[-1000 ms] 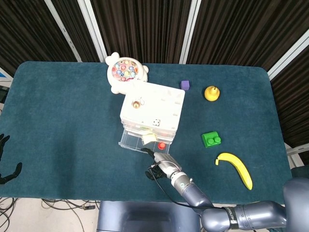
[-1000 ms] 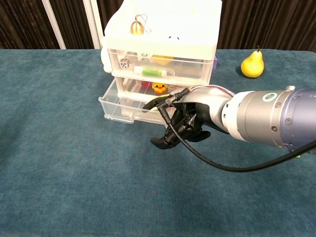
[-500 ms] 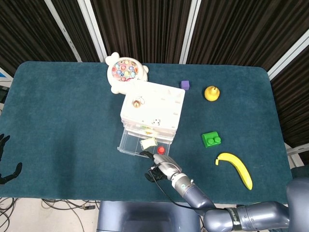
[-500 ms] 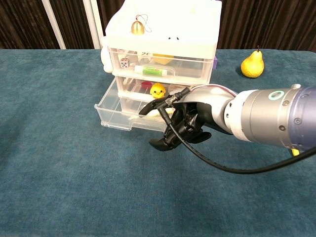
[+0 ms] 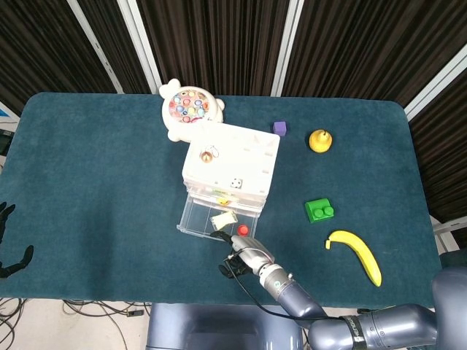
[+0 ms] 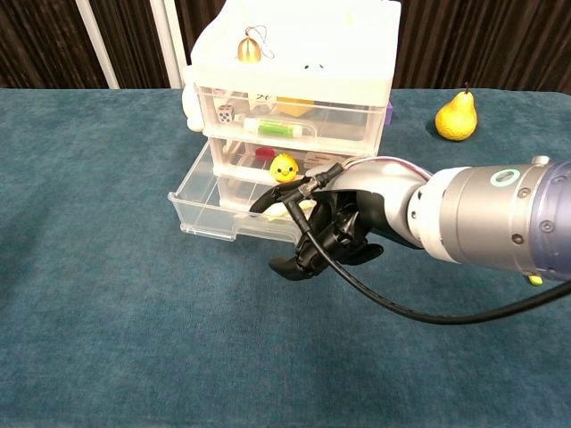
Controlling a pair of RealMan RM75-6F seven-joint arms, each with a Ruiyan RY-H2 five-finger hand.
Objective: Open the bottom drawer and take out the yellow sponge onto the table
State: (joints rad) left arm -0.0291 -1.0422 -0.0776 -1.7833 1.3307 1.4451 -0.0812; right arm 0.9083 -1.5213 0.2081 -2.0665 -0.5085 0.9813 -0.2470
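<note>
The white drawer unit (image 5: 232, 162) (image 6: 299, 53) stands mid-table. Its clear bottom drawer (image 5: 194, 216) (image 6: 207, 214) is pulled out towards me. In the head view a pale yellow sponge (image 5: 223, 218) lies in the drawer, with a red-topped toy (image 5: 242, 230) beside it. The chest view shows a yellow duck (image 6: 284, 167) in the same drawer. My right hand (image 5: 245, 257) (image 6: 328, 230) grips the drawer's front edge at its right end with curled fingers. Only the dark fingers of my left hand (image 5: 9, 248) show, spread at the table's left edge and holding nothing.
A fishing toy (image 5: 191, 109) sits behind the unit and a gold bell (image 6: 250, 46) on top of it. To the right lie a purple cube (image 5: 279, 128), a pear (image 5: 319, 140) (image 6: 456, 114), a green brick (image 5: 319, 210) and a banana (image 5: 355, 254).
My right hand has drawn the bottom drawer further out towards me, and the sponge and duck came with it. The left hand has not moved.
</note>
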